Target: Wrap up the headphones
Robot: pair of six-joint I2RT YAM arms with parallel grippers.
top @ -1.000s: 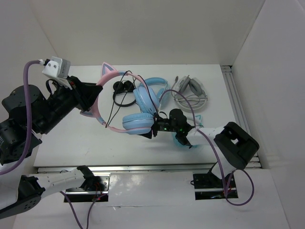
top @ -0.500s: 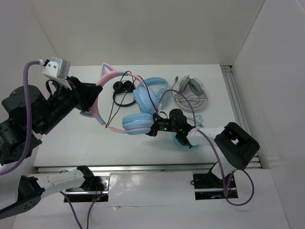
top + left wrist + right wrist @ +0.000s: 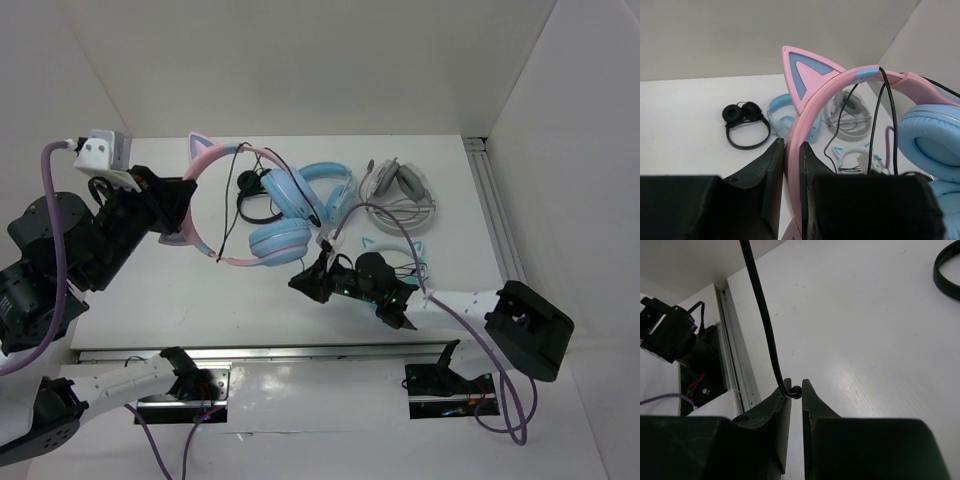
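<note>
The headphones [image 3: 215, 205] have a pink cat-ear headband [image 3: 820, 95], light blue ear cups [image 3: 280, 240] and a thin black cable [image 3: 762, 315]. My left gripper [image 3: 183, 205] is shut on the headband and holds the pair above the table; the band sits clamped between the fingers [image 3: 771, 185] in the left wrist view. The cable loops over the band and runs down past the cups. My right gripper [image 3: 300, 285] is shut on the cable's end [image 3: 792, 390], low near the table's front edge.
On the table behind lie small black headphones [image 3: 255, 195], a plain light blue pair [image 3: 335, 185], a grey-white pair [image 3: 400, 195] and a teal cat-ear pair [image 3: 395, 250]. A rail [image 3: 500, 220] runs along the table's right side.
My left gripper swung the headphones slightly left. My right gripper closed on the cable end.
</note>
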